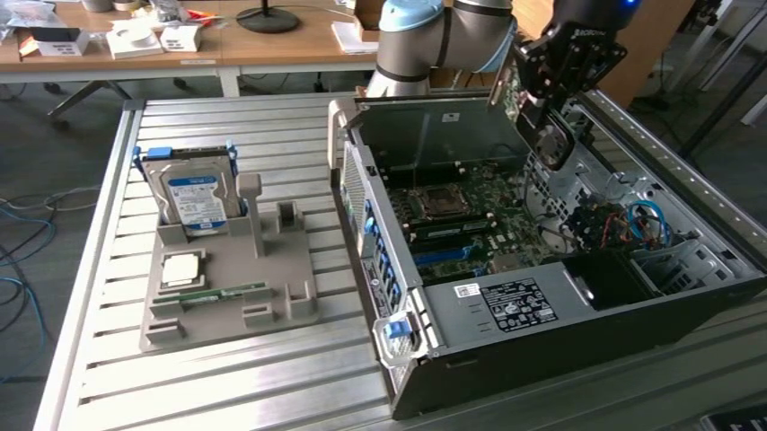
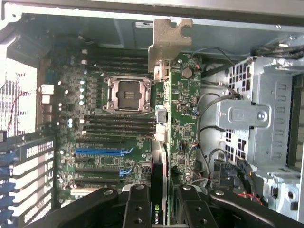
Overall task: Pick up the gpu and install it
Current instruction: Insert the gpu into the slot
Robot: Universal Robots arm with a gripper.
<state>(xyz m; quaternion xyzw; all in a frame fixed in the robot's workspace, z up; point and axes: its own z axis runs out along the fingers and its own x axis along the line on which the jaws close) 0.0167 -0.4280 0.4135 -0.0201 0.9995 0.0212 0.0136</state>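
- Pinching the gpu (image 2: 159, 166) edge-on between its jaws, the gripper (image 2: 163, 199) holds it over the motherboard (image 2: 118, 156) of the open computer case (image 1: 504, 305).
- We see a thin dark card, its grey metal bracket (image 2: 168, 40) farthest from the wrist.
- Beside the case, a grey holder (image 1: 294, 269) carries an upright hard drive (image 1: 194, 197) and a memory stick (image 1: 222, 294) standing on edge.

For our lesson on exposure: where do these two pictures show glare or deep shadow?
Wrist view: the case's vent panel burns out white, while the gripper holding the gpu sits dark. Exterior view: bright glare on the slatted table; the case's bay falls into black shadow.
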